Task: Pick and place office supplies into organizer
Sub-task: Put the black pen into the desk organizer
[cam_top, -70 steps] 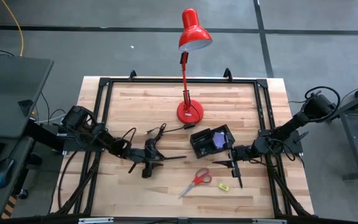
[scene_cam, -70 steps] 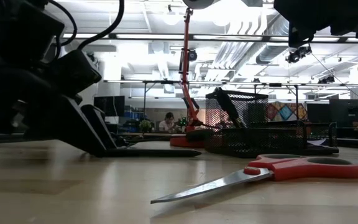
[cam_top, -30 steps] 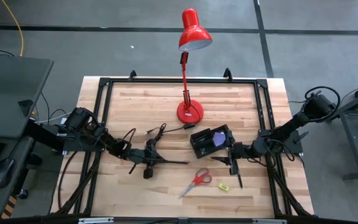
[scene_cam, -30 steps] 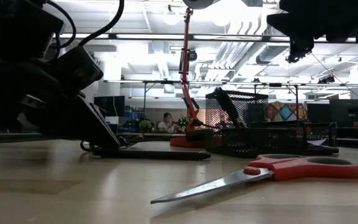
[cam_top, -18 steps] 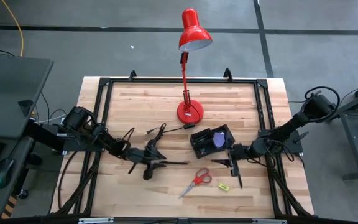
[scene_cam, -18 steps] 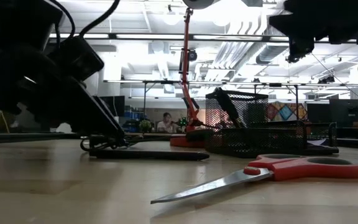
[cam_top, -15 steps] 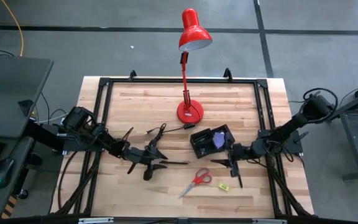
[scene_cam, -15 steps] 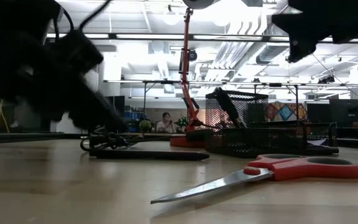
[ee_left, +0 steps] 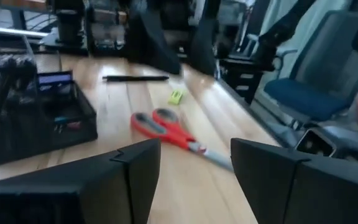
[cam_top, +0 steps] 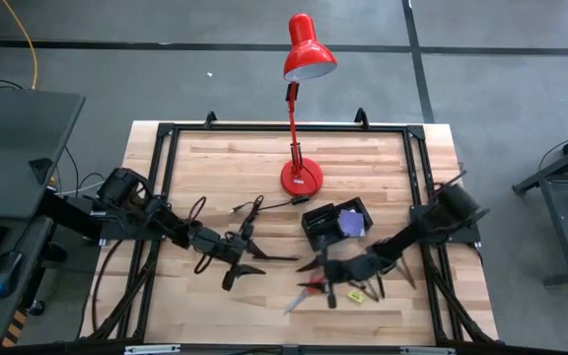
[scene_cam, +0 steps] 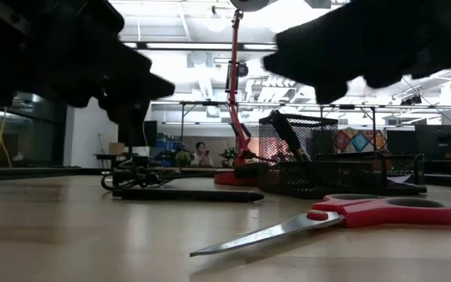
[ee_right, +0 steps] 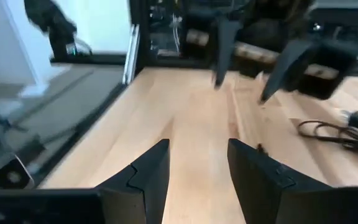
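Red-handled scissors (cam_top: 304, 294) lie flat on the wood, plain in the low view (scene_cam: 366, 213) and in the left wrist view (ee_left: 166, 127). My right gripper (cam_top: 323, 281) hovers open just above them, touching nothing. Beside them lies a tiny yellow-green piece (cam_top: 355, 294). A thin black pen (cam_top: 272, 258) lies flat on the table (scene_cam: 186, 196). My left gripper (cam_top: 241, 262) hangs open above the pen's left end. The black mesh organizer (cam_top: 336, 224) stands behind the scissors and holds a purple sticky pad (cam_top: 346, 222).
The red desk lamp stands with its round base (cam_top: 301, 177) on the table beyond the organizer. A black coiled cable (cam_top: 249, 209) lies left of the base. A black frame (cam_top: 166, 138) edges the tabletop. Bare wood lies along the near edge.
My right gripper has swung from beside the organizer toward the table's left and near edge, and now stands over the scissors. My left gripper has risen from the table by the pen. The pen has shifted a little toward the near edge, and the scissors have stayed where they lay.
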Action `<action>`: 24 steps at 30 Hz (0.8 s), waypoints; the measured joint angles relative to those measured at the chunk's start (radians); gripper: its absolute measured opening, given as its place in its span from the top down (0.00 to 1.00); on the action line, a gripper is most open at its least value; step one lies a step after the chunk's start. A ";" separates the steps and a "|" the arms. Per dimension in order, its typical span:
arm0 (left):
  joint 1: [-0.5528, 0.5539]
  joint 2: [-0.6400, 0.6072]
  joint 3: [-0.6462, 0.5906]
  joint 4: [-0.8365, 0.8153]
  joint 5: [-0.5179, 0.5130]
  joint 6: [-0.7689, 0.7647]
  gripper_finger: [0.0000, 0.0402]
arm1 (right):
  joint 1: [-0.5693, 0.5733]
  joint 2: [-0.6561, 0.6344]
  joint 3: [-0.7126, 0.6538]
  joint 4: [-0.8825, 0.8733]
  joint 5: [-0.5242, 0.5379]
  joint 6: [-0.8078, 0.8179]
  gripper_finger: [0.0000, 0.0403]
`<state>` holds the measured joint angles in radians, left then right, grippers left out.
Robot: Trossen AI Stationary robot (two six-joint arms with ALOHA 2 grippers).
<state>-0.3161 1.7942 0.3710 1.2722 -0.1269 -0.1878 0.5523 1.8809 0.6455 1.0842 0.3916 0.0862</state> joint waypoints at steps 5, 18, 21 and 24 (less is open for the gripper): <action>0.000 -0.030 0.001 0.020 0.081 0.000 0.54 | 0.003 0.155 0.114 -0.005 0.016 -0.033 0.62; 0.000 -0.064 0.001 0.013 0.146 0.000 0.54 | -0.031 0.288 0.258 -0.181 0.245 0.039 0.62; 0.000 -0.064 0.001 0.012 0.149 0.000 0.54 | -0.050 0.288 0.265 -0.225 0.226 0.062 0.62; 0.000 -0.064 0.001 0.012 0.163 0.000 0.54 | -0.062 0.288 0.265 -0.223 0.231 0.076 0.62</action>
<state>-0.3164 1.7302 0.3717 1.2839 0.0361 -0.1879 0.4899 2.1685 0.9104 0.8616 0.6223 0.1618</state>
